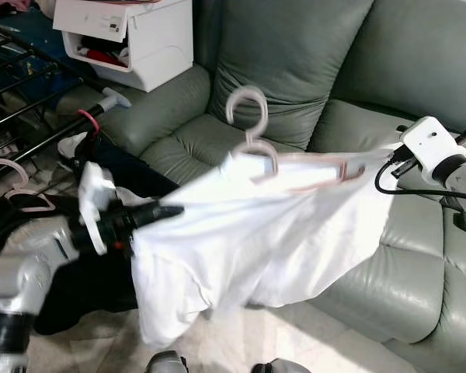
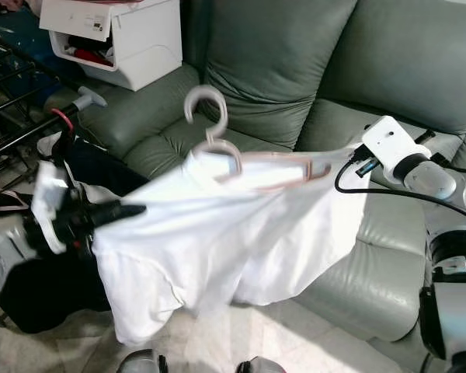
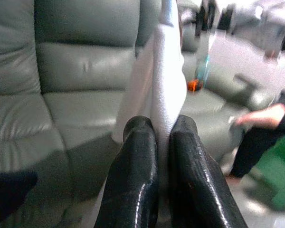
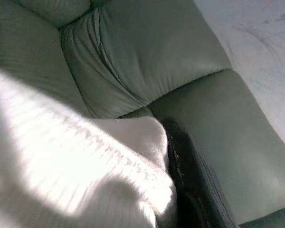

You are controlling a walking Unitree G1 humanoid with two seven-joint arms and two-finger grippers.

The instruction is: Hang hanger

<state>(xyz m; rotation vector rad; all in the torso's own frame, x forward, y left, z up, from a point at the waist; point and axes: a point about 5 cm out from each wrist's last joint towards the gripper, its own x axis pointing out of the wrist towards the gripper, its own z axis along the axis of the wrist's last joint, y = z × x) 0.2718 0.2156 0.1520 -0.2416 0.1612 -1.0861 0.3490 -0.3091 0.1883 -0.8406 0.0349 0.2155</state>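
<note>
Nearest, at about 8 o'clock in the head views, the left gripper [image 1: 167,210] reaches in from the silver left arm [image 1: 19,280]. In the left wrist view its two black fingers [image 3: 135,175] are pressed close together with a fold of the white shirt [image 1: 256,241] pinched between them. The cloth spreads from that pinch toward 3 o'clock, held off the floor in front of the sofa, its lower edge sagging toward 6 o'clock over the pale floor [image 1: 241,342].

The hanger [image 1: 252,128] is a pale pink, thin plastic one. Its round hook stands upright at about 12 o'clock above the shirt's collar. One shoulder bar runs toward 3 o'clock along the top of the cloth, and the rest is inside the garment.

At 3 o'clock the right gripper [image 4: 180,156] meets the shirt's far edge. The right wrist view shows one black finger [image 4: 190,180] against white fabric, but I cannot tell how far the fingers are apart or whether they grip.

Behind lies the grey-green leather sofa [image 1: 295,54]. At 10 o'clock a black drying rack [image 1: 23,85] carries another pink hanger [image 1: 19,190], and at 11 o'clock a white box [image 1: 128,35] sits on the sofa arm.
</note>
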